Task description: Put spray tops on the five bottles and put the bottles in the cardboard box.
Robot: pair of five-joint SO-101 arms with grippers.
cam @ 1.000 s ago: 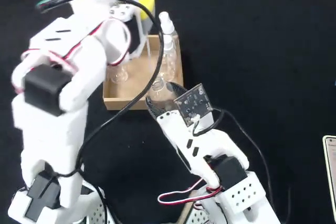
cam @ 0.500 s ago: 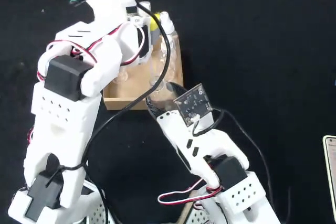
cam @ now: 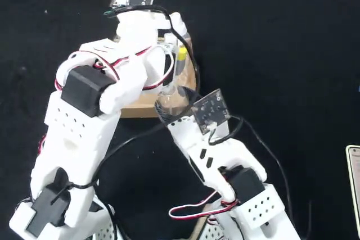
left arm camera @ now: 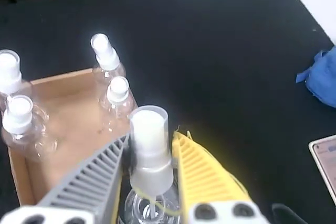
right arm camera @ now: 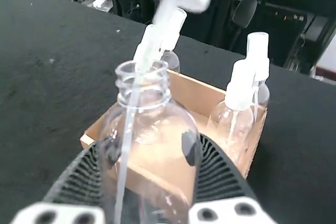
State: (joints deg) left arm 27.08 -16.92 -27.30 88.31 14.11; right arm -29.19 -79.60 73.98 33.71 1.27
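Observation:
My right gripper [right arm camera: 149, 156] is shut on a clear uncapped bottle [right arm camera: 147, 150], held upright in front of the cardboard box [right arm camera: 199, 95]. My left gripper [left arm camera: 149, 166] is shut on a white spray top [left arm camera: 148, 148] right above that bottle's mouth [left arm camera: 149, 208]. The top's dip tube [right arm camera: 134, 98] hangs down into the neck. In the high view the left gripper [cam: 177, 63] sits over the bottle [cam: 175, 99] at the box's near right corner. Several capped bottles [left arm camera: 107, 64] stand inside the box.
The cardboard box [left arm camera: 63, 108] lies on a black tabletop. A blue cloth [left arm camera: 320, 74] and a white-framed phone [left arm camera: 325, 153] lie off to the right. Cables run from both arms across the middle of the table.
The left arm has swung from behind the box toward the front, bringing the spray top over the bottle held by the right gripper. The right arm has stayed put.

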